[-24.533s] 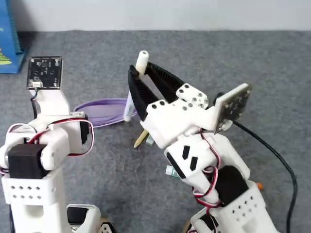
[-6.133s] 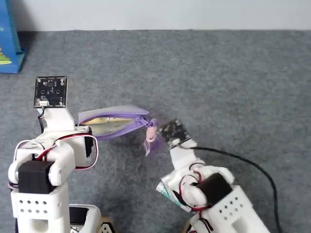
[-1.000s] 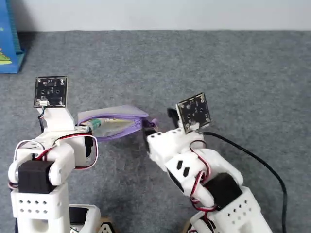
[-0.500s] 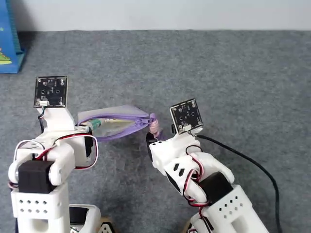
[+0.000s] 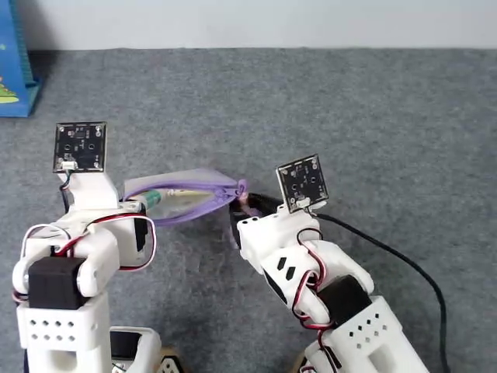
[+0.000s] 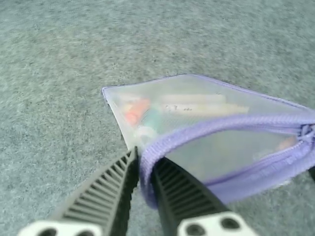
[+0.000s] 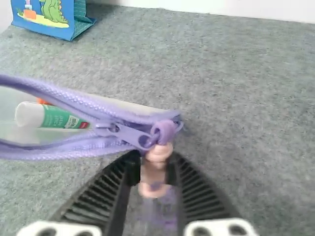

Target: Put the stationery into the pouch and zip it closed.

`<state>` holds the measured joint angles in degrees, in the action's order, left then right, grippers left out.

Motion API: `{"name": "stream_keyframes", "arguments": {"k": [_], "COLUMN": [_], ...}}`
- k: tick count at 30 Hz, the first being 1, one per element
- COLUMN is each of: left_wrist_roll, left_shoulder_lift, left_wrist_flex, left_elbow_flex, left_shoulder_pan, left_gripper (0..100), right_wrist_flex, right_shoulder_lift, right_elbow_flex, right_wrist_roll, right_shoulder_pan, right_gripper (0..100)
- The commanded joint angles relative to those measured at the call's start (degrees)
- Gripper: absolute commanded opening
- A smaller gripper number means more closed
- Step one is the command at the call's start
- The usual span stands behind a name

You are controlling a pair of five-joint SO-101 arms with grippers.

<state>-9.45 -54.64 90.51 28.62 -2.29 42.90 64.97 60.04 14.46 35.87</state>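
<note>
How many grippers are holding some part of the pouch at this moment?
1. The left gripper is shut on the purple edge of the pouch at one end. The right gripper is closing on the zipper pull at the other end. No other gripper seems hidden.

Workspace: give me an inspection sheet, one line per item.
Surface: grey mat.
Job's things: purple pouch, zip open, glue stick and other stationery inside.
Clutter: nothing seen.
Grippers: left gripper shut on the pouch's end; right gripper closing on the zip pull.
Cables: black cable runs across the mat.
Surroundings: blue box at the mat's far corner; white wall behind.
</note>
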Motion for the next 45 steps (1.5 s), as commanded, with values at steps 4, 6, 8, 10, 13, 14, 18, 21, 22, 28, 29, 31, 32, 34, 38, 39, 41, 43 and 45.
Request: {"name": "stream_keyframes", "arguments": {"k": [4, 6, 8, 10, 13, 14, 18, 21, 22, 28, 29, 31, 32, 34, 38, 39, 41, 43, 45], "left_wrist_roll": [-0.26, -0.26, -0.26, -0.26, -0.26, -0.26, -0.26, -0.26, -0.26, -0.26, -0.26, -0.26, -0.26, -0.26, -0.18, -0.18, -0.18, -0.18, -0.18], "left_shoulder_lift": [-0.88, -0.88, -0.88, -0.88, -0.88, -0.88, -0.88, -0.88, -0.88, -0.88, -0.88, -0.88, -0.88, -0.88, -0.88, -0.88, -0.88, -0.88, -0.88], "left_wrist_flex": [0.09, 0.09, 0.09, 0.09, 0.09, 0.09, 0.09, 0.09, 0.09, 0.09, 0.09, 0.09, 0.09, 0.09, 0.09, 0.09, 0.00, -0.26, -1.14], "left_elbow_flex": [-0.92, -0.92, -0.92, -0.92, -0.92, -0.92, -0.92, -0.92, -0.92, -0.92, -0.92, -0.92, -0.92, -0.92, -0.92, -0.92, -0.92, -0.92, -0.92], "left_shoulder_pan": [-0.09, -0.09, -0.09, -0.09, -0.09, -0.09, -0.09, -0.09, -0.09, -0.09, -0.09, -0.09, -0.09, -0.09, -0.09, -0.09, -0.09, -0.09, -0.09], "left_gripper": [1, 1, 1, 1, 1, 1, 1, 1, 1, 1, 1, 1, 1, 1, 1, 1, 1, 1, 1], "right_wrist_flex": [-0.75, -1.19, -1.27, -1.27, -1.89, -2.59, -6.20, -7.69, -7.87, -8.13, -8.13, -8.13, -8.04, -7.69, -7.69, -7.60, -7.60, -7.60, -7.43], "right_shoulder_lift": [0.75, 0.75, 0.75, 0.75, 0.75, 0.75, 0.66, -0.04, -0.84, -7.25, -8.04, -8.57, -8.48, -8.48, -8.40, -8.40, -8.40, -7.69, -5.14], "right_elbow_flex": [0.00, 0.97, 1.67, 1.76, 1.76, 1.93, 3.87, 5.01, 5.01, 2.64, 2.02, 1.49, 1.49, 1.49, 1.49, 1.49, 1.49, 1.41, 1.76], "right_wrist_roll": [0.44, 0.26, 0.53, 0.70, 0.70, 0.70, 0.26, 0.26, 0.26, 0.53, 0.53, 0.44, 0.35, 0.35, 0.35, 0.35, 0.35, 0.35, 0.35], "right_shoulder_pan": [-0.31, -0.31, -0.31, -0.31, -0.31, -0.31, -0.31, -0.31, -0.31, -0.84, -1.27, -2.07, -2.33, -2.95, -3.47, -3.38, -3.12, -2.95, -2.95], "right_gripper": [11.9, 15.9, 16.4, 15.6, 14.8, 14.7, 12.5, 10.2, 9.9, 9.7, 9.6, 9.5, 9.5, 8.1, 0.9, 1.3, 0.7, 0.8, 0.8]}}
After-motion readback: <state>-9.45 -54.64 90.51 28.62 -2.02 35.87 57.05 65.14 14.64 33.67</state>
